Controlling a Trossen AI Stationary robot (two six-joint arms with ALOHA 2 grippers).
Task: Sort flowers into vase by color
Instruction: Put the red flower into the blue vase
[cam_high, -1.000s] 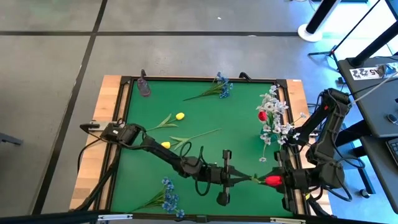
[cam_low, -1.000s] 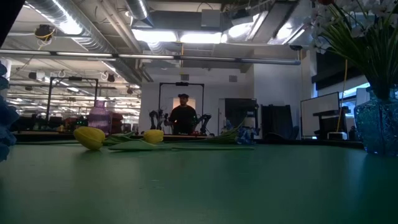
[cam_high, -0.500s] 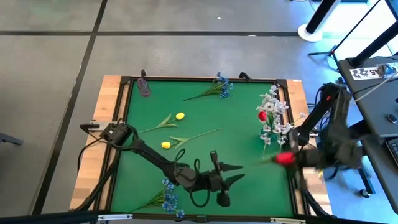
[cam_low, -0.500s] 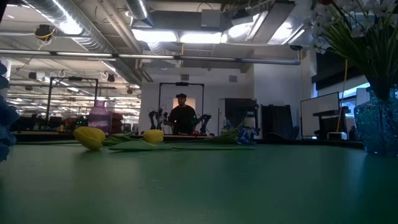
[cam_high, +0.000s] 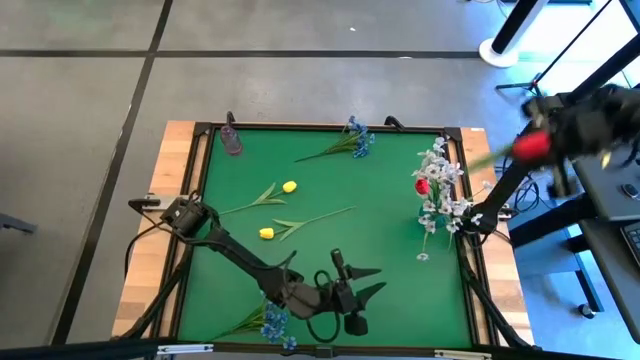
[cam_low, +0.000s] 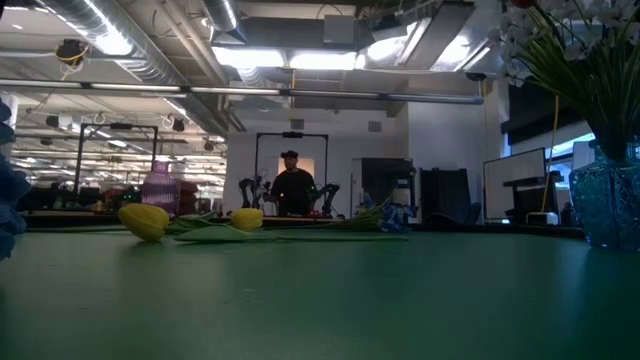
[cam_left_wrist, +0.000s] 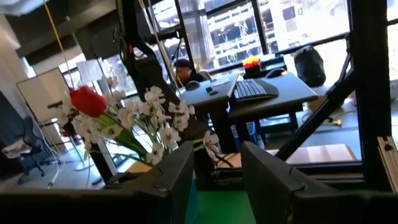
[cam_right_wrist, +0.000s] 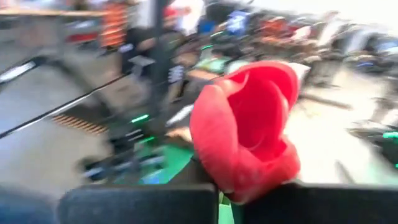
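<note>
Red tulip bud (cam_right_wrist: 245, 127) is clamped in the right pincer (cam_high: 535, 140), raised well off the bench's right edge, above & beyond the vase (cam_low: 610, 205). That vase, at the bench (cam_high: 390, 200) right side, already holds white sprays (cam_high: 440, 190) & one red bud (cam_high: 422, 185).

Step in hand, by my read: carrying the red bud to the vase. Next: swing back over the vase, stem down, thread it in w/o knocking the sprays.

Left pincer (cam_high: 352, 283) is high nr the front edge, fingers apart, nothing in it. Two yellow tulip buds (cam_high: 278, 210) & two blue bunches (cam_high: 355, 138) lie unsorted.
</note>
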